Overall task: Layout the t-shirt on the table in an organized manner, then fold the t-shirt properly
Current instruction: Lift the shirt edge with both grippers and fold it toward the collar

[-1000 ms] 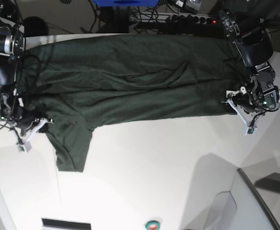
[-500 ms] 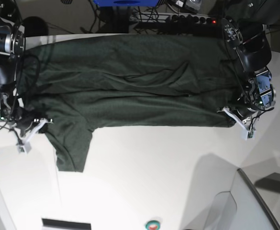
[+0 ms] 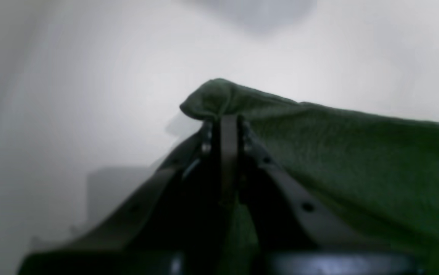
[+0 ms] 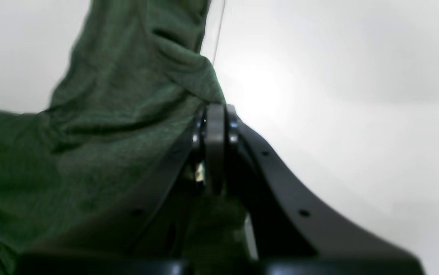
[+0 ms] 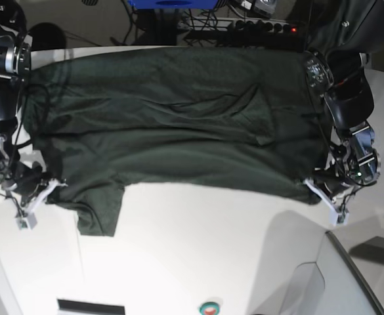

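Note:
The dark green t-shirt [image 5: 178,125] lies spread sideways over the far half of the white table [image 5: 198,249], with one sleeve [image 5: 100,210] hanging toward the near side at the left. My left gripper [image 5: 324,192] is at the shirt's near right corner. In the left wrist view the left gripper [image 3: 225,118] is shut on a bunched corner of the t-shirt [image 3: 338,152]. My right gripper [image 5: 39,190] is at the near left corner. The right wrist view shows that gripper [image 4: 215,110] shut on a fold of the t-shirt [image 4: 108,133].
A power strip [image 5: 244,26] and cables run behind the table's far edge, beside a blue object [image 5: 172,5]. A grey bin [image 5: 349,275] stands at the near right. A round button [image 5: 209,307] sits at the near edge. Bare tabletop stretches in front of the shirt.
The left gripper has shut on the shirt's near right corner. Both grippers have moved toward the near side, drawing the shirt's near edge with them and stretching the cloth flatter.

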Controlling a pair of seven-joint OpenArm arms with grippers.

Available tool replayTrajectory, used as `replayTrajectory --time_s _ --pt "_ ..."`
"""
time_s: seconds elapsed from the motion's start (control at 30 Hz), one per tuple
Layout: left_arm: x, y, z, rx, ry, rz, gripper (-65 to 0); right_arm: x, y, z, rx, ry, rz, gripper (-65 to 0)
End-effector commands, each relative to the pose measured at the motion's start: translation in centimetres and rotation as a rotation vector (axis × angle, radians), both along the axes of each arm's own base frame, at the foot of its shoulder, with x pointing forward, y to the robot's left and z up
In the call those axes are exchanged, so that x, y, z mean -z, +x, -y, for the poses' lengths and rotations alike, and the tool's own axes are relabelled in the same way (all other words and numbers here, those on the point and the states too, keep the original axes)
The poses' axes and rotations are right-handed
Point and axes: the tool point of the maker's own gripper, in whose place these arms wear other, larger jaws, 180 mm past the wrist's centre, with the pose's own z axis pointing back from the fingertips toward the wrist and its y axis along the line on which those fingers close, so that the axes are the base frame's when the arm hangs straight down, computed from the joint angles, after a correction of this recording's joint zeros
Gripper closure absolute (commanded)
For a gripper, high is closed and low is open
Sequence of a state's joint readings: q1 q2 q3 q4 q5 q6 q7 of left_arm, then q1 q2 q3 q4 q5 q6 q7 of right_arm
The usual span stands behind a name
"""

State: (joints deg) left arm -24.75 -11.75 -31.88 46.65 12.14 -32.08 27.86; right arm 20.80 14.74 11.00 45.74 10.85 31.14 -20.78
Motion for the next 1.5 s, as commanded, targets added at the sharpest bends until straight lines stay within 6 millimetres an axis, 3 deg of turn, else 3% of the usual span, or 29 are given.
replayTrajectory --time_s 0.0,0.23,0.57,0.67,0.97,1.37,1.47 --pt "-2.3 1.6 -0.8 0.004 0.027 0.043 0.0 -2.9 2.3 0.7 0.002 -0.004 0.089 0.0" --pt "-5.9 4.6 0.7 0.072 0.086 0.098 0.0 -4.9 4.1 0.8 0.002 -0.005 0.137 0.0" --pt "-6.4 4.9 0.6 0.071 0.094 0.107 0.0 -6.0 5.1 0.8 0.002 -0.005 0.163 0.0" --pt "-5.3 3.7 0.2 0.062 0.095 0.059 0.0 -5.9 4.9 0.8 0.002 -0.005 0.159 0.0" --pt "-6.0 0.8 -1.3 0.052 0.181 0.034 0.0 -7.1 2.7 -0.3 -0.093 -0.046 0.222 0.0" --pt "-6.8 -5.8 -0.5 0.078 0.226 0.021 0.0 -6.2 -2.3 -1.0 -0.155 -0.125 0.192 0.0" --pt "-6.7 -7.4 -0.5 0.085 0.234 0.009 0.0 -5.7 -3.8 0.8 -0.105 -0.133 0.164 0.0"
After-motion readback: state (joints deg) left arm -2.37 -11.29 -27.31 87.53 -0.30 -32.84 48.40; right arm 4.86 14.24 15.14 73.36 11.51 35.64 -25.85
